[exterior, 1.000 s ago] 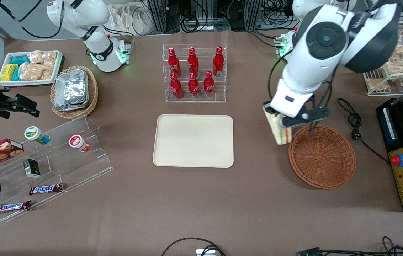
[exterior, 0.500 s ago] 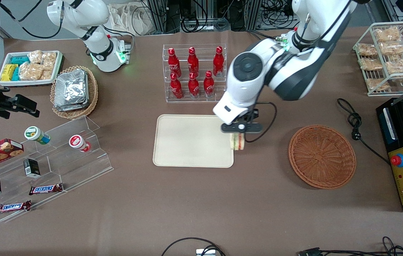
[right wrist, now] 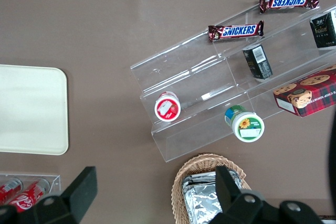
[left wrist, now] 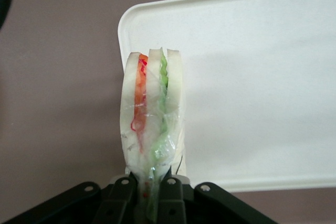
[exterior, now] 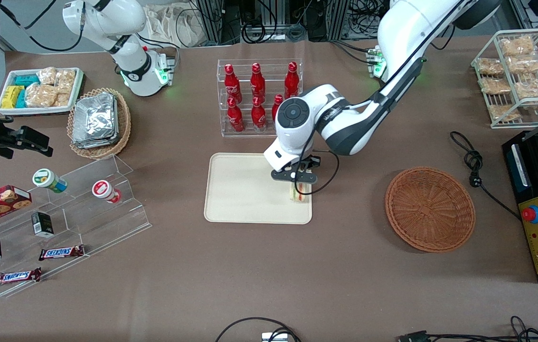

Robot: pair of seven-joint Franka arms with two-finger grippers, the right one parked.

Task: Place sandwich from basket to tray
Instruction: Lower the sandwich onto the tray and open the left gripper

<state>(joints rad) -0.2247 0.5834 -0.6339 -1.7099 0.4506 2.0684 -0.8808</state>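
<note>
Now the sandwich (exterior: 300,192) hangs over the tray (exterior: 240,190), out of the basket (exterior: 430,209) but not yet let go.

Going from left to right across the front view: the tray lies on the counter (exterior: 269,266) with most of its surface bare; the gripper (exterior: 297,183) is over the tray's edge nearest the basket, its fingers (left wrist: 170,190) pinching the wrapped sandwich at one end so the wedge points down toward the tray; the basket sits well apart, toward the working arm's end, with nothing in it. By my reading the lift and the carry are done, leaving only the set-down and release; whether the sandwich touches the tray cannot be told. The arm reaches in low from the basket's side, forearm nearly level and wrist bent down.
</note>
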